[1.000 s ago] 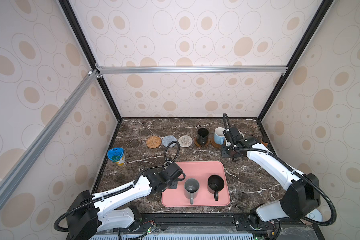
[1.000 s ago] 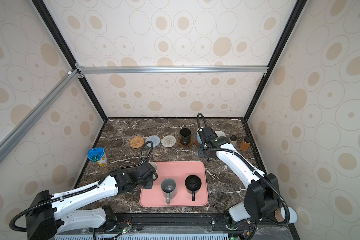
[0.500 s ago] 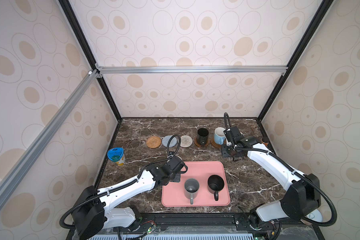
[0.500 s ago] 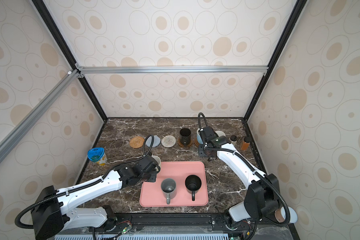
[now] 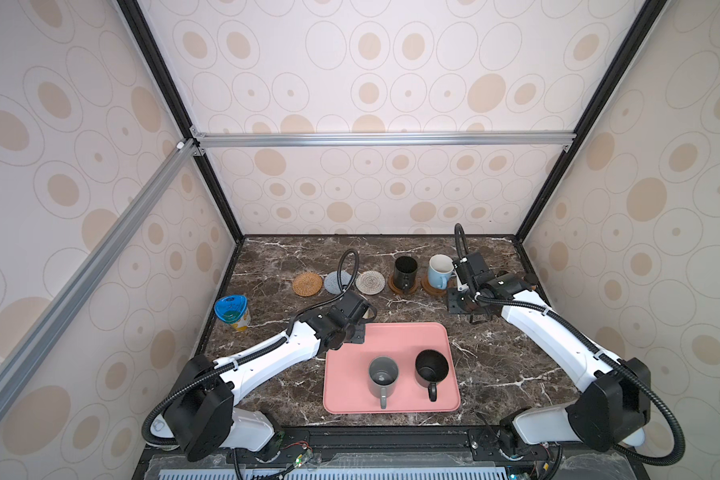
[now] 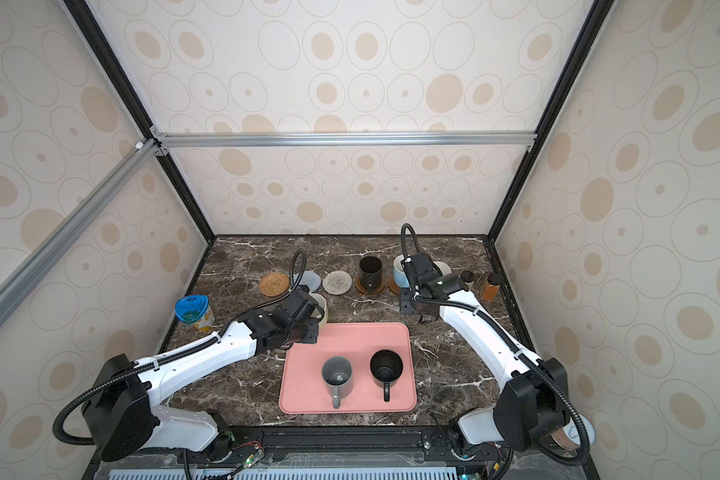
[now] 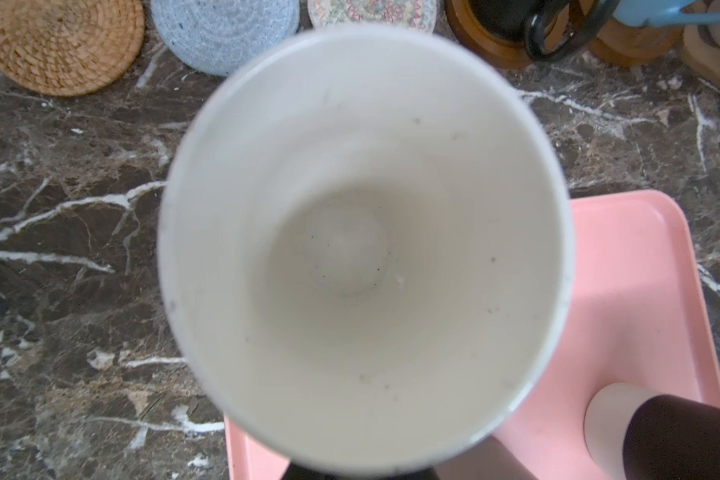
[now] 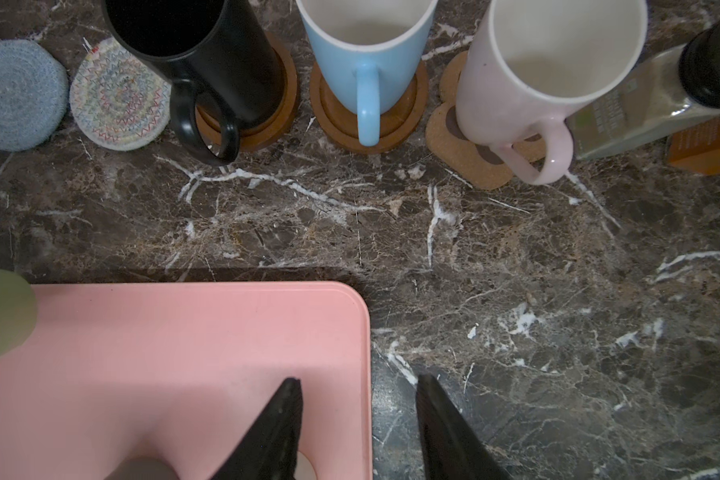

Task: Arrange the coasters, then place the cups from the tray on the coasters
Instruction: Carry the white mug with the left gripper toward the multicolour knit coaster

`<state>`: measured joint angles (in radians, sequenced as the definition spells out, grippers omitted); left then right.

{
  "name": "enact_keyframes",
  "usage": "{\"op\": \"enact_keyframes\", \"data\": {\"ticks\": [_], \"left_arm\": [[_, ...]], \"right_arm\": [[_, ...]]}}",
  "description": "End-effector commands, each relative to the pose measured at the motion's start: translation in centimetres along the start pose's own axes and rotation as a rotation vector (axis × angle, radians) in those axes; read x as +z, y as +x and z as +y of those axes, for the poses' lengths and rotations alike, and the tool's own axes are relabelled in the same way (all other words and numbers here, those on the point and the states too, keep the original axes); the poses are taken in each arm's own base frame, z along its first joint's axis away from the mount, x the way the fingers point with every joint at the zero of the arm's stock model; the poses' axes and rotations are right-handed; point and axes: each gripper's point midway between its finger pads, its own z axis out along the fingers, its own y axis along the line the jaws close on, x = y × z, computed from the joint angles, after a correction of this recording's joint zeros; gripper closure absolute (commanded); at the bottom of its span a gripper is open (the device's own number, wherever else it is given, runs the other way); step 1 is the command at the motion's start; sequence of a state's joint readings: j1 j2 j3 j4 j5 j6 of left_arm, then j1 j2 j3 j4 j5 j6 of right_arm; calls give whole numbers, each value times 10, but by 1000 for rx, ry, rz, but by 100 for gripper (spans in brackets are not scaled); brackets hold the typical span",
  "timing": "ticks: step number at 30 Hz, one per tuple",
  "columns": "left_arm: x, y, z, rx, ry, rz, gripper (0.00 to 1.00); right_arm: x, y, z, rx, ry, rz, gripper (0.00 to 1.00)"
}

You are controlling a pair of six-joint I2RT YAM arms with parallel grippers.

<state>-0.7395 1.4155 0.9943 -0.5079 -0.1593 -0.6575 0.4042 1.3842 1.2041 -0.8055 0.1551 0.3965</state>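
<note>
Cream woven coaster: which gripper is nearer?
Left. The left gripper, jaws shut on the light green mug, hangs just in front of the cream woven coaster. The right gripper is farther to its right, by the pink tray's far right corner, jaws open.

The light green mug (image 7: 362, 249) is filling the left wrist view and looking all blurry, and the right arm (image 6: 481, 326) is covering most of the pale pink mug (image 6: 444, 268) in a top view.

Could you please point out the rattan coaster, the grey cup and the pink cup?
rattan coaster (image 5: 307, 284), in a top view, woven centre
grey cup (image 5: 382, 374), in a top view, inner floor
pink cup (image 8: 499, 104), right wrist view, outer wall
</note>
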Motion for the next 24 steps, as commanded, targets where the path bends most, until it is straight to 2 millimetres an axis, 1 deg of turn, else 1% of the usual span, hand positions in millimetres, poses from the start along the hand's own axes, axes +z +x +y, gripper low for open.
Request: {"op": "enact_keyframes", "data": {"ticks": [1,16,24], "left_arm": [[-10,-57,-20,9,59,-143,91],[43,-129,-29,0,69,-178,92],[72,-156,-27,-42,57,-185,92]], "right_arm": [[-3,11,-10,18,27,22,52],[-13,16,-18,33,50,22,52],[-17,15,-21,31,54,14,51]]}}
